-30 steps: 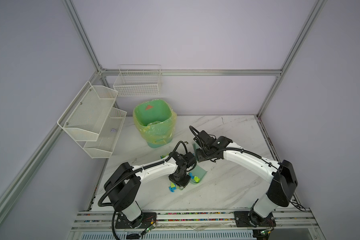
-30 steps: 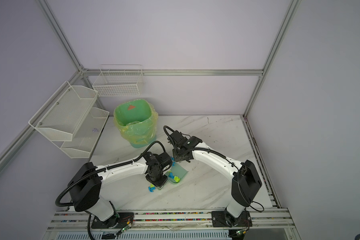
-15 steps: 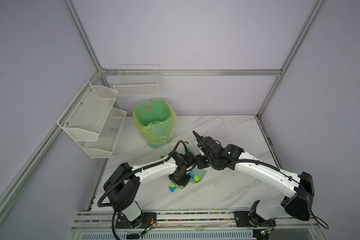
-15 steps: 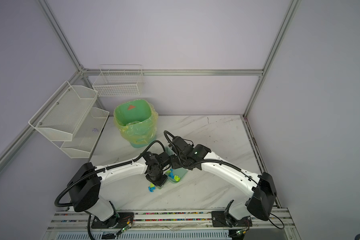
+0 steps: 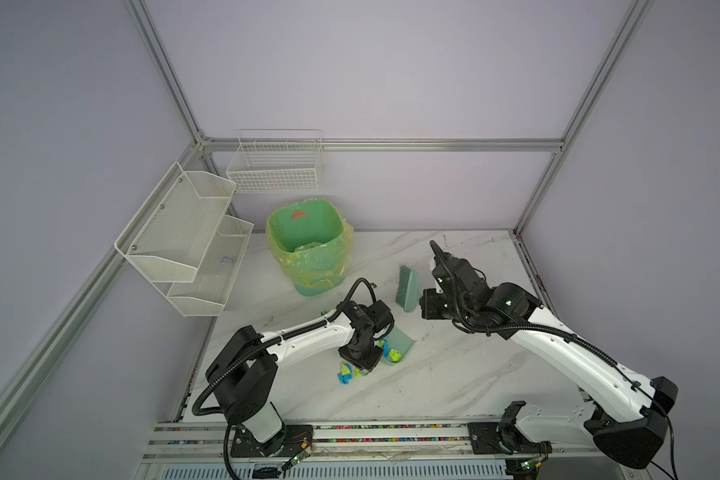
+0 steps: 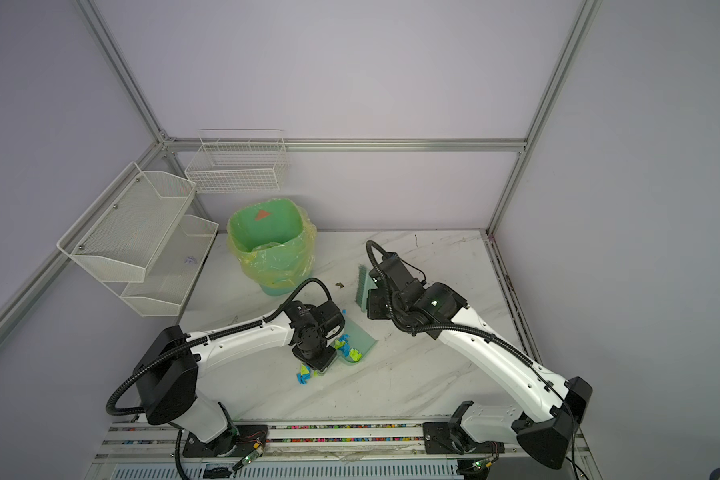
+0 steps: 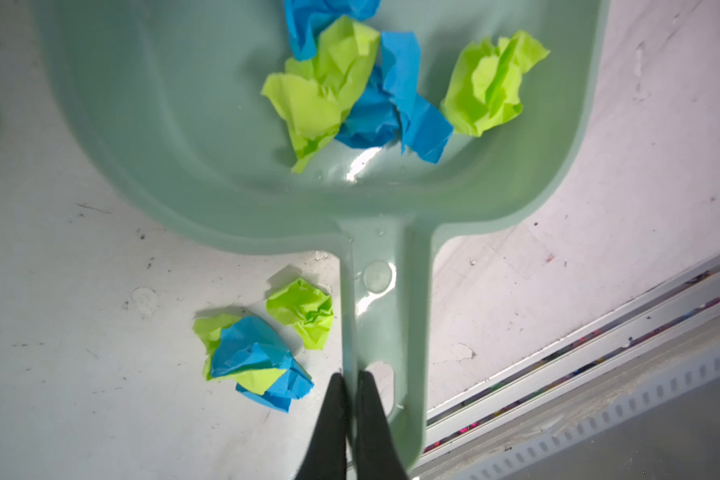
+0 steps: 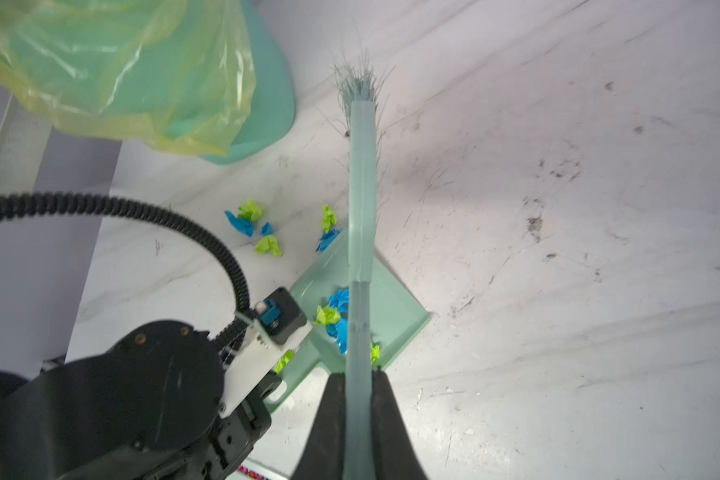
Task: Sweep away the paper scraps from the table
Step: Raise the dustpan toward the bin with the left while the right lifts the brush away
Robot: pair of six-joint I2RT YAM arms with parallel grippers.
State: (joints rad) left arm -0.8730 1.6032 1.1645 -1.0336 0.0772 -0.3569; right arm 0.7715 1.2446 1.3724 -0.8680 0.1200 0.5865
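The left gripper (image 7: 350,376) was pinched tight on the edge of the dustpan (image 7: 163,124) handle, and the pan lay on the marble table (image 7: 59,270). Several blue and yellow-green paper scraps (image 7: 362,91) sat inside the pan. A few lay on the table just beside its handle, others between pan and the lined green bin (image 5: 308,249). The right gripper (image 8: 358,376) clasped the brush (image 8: 362,187) by its handle, beyond the pan and apart from it. The bristles seemed clear of the table, though that was hard to judge.

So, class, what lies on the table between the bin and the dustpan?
A few loose scraps, blue and yellow-green, plain in the right wrist view.
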